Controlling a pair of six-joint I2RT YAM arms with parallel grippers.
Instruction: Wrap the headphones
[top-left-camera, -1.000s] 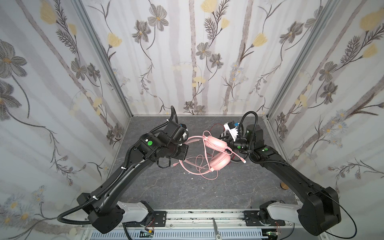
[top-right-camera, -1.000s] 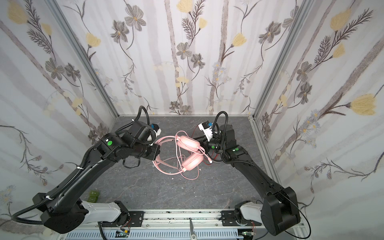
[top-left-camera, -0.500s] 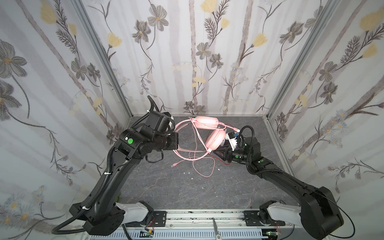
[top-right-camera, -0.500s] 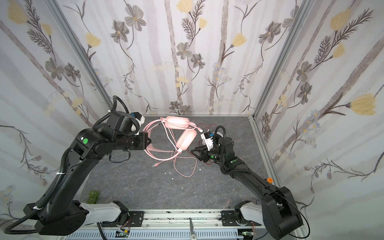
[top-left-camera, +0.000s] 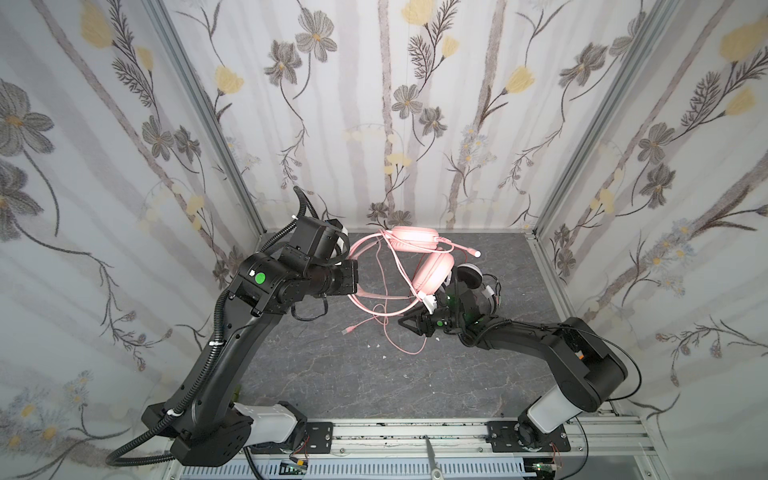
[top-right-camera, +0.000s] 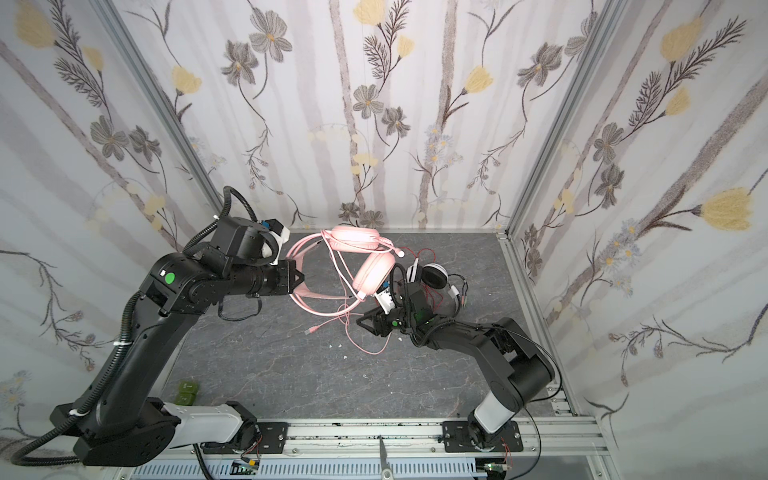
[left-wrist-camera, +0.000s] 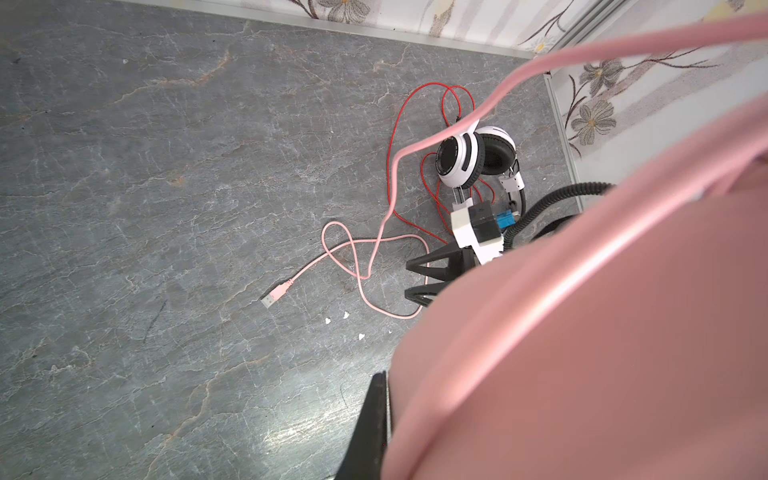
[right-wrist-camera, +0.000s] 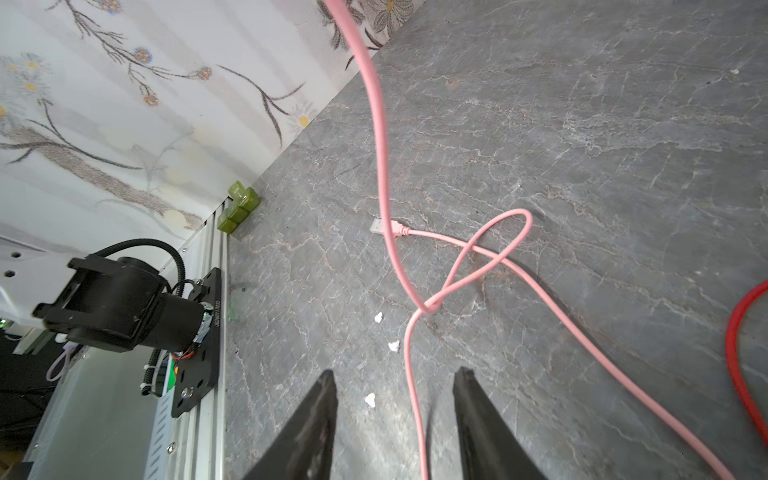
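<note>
The pink headphones (top-left-camera: 432, 274) (top-right-camera: 374, 270) hang in the air near the back wall. My left gripper (top-left-camera: 356, 277) (top-right-camera: 300, 277) is shut on their headband, which fills the lower right of the left wrist view (left-wrist-camera: 602, 332) and hides all but one finger (left-wrist-camera: 372, 419). The pink cord (top-left-camera: 386, 328) (right-wrist-camera: 409, 361) drops to the floor, its USB plug (left-wrist-camera: 276, 296) (right-wrist-camera: 380, 225) lying flat. My right gripper (top-left-camera: 409, 325) (top-right-camera: 365, 322) (right-wrist-camera: 397, 376) stands open low over the floor, the cord running loose between its fingers. The white-and-black headphones (top-left-camera: 471, 276) (left-wrist-camera: 478, 158) lie behind it with their red cord (left-wrist-camera: 390, 166).
Small green blocks (top-right-camera: 187, 392) (right-wrist-camera: 241, 208) sit at the front left by the wall. White crumbs (top-left-camera: 376, 345) (right-wrist-camera: 378, 318) dot the grey floor. Flowered walls close in three sides, and a metal rail (top-left-camera: 415, 432) runs along the front.
My left gripper has carried the pink headphones up and back toward the wall, so the cord now hangs. My right gripper has left them and dropped low over the floor.
</note>
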